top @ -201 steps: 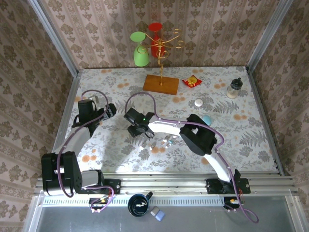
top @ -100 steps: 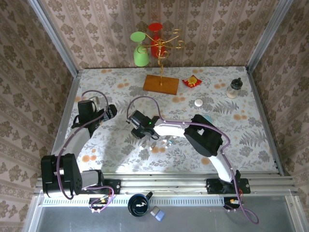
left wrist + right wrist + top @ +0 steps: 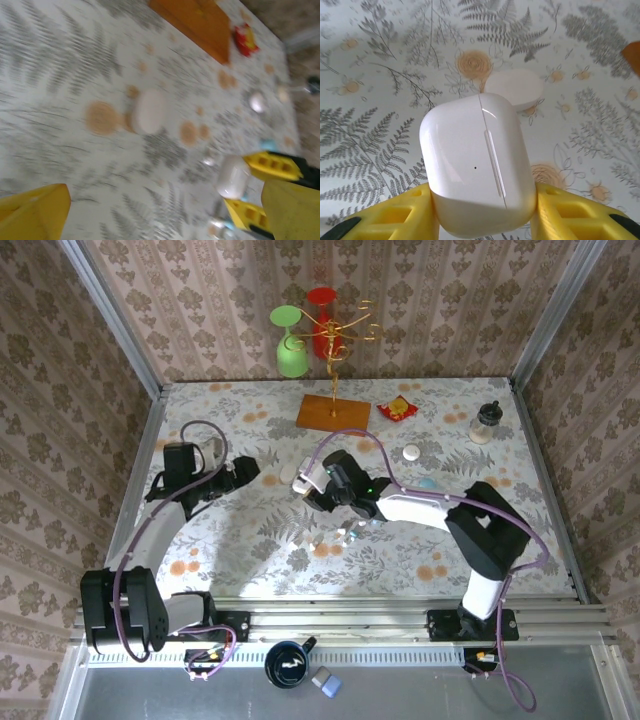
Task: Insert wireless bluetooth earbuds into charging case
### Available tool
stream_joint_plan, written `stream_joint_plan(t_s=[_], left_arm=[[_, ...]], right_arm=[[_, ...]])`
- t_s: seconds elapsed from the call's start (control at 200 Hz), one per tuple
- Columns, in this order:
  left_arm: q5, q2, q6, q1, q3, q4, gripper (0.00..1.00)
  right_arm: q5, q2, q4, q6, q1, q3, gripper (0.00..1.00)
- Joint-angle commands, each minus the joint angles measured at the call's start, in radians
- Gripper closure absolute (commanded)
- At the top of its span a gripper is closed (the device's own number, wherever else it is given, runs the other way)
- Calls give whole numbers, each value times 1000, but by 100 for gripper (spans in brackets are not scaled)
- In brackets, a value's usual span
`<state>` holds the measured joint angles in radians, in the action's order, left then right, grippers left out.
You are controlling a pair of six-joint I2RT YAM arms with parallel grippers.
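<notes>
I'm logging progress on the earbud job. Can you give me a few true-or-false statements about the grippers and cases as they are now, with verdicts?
1. The right gripper grips a white case. True.
2. That case's lid stands open. False: the right wrist view shows its seam closed.
3. The left gripper is clamped on a case. False: its fingers are spread with nothing between them.
4. A second white case lies on the table, beyond the held one. True.

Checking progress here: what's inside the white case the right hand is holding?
Nothing shows: the white case clamped in the right hand is closed along its seam, so whatever is inside is covered.
</notes>
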<state>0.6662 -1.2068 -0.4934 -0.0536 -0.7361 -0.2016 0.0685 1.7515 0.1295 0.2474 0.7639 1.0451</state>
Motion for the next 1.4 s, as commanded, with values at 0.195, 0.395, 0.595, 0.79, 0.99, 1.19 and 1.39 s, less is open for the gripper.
stream_joint_plan(t_s=[0.195, 0.395, 0.595, 0.79, 0.99, 1.19, 1.39], left_arm=[[307, -51, -80, -163, -47, 55, 5], [332, -105, -102, -209, -62, 113, 17], [374, -128, -138, -238, -62, 175, 41], [377, -122, -136, -250, -59, 182, 50], [372, -123, -125, -253, -53, 185, 63], [353, -133, -111, -254, -57, 197, 78], [318, -126, -61, -253, -44, 231, 85]], right_arm=[[196, -127, 44, 30, -24, -30, 55], [240, -149, 63, 0, -25, -39, 56], [230, -149, 60, -8, -25, -35, 56], [217, -152, 93, -38, -34, -46, 57], [197, -158, 94, -41, -37, -47, 57], [224, -176, 95, -34, -37, -56, 56], [251, -226, 67, -14, -43, -71, 26]])
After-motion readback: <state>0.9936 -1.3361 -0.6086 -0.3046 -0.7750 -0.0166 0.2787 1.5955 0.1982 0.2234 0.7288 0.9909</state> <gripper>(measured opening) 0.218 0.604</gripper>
